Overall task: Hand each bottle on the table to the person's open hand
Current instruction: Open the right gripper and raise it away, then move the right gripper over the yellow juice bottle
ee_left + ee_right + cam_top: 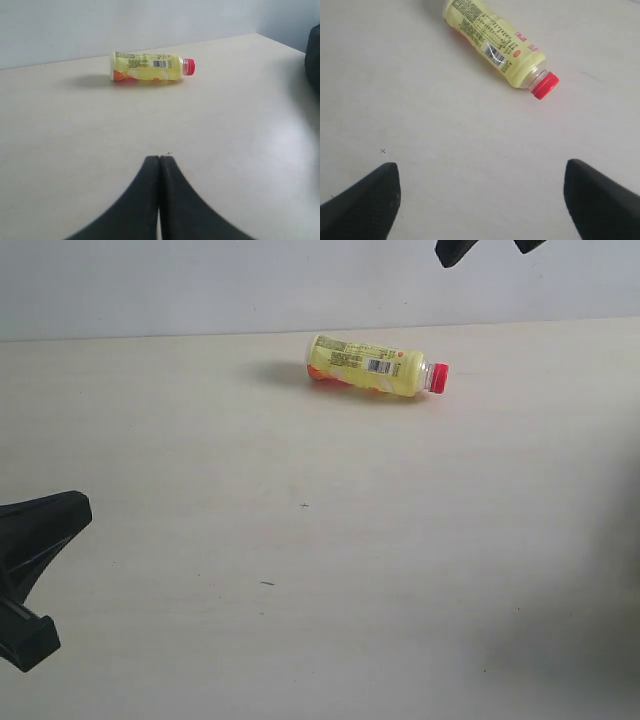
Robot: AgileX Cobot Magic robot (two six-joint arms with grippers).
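A single bottle (375, 367), yellow with a red cap, lies on its side at the back of the table (300, 620). It also shows in the left wrist view as the bottle (147, 66) and in the right wrist view as the bottle (495, 45). My left gripper (78, 510) hovers above the table's left edge, well short of the bottle. Its fingers are pressed together with nothing between them, as the left gripper (160, 160) shows close up. My right gripper (490, 246) hangs above and to the right of the bottle. The right gripper (482, 172) is wide open and empty. The person's open hand is out of view.
A pale wall (200, 285) rises behind the table's far edge. A dark shape (314, 55) sits at the edge of the left wrist view. A few tiny dark specks (304, 506) mark the tabletop.
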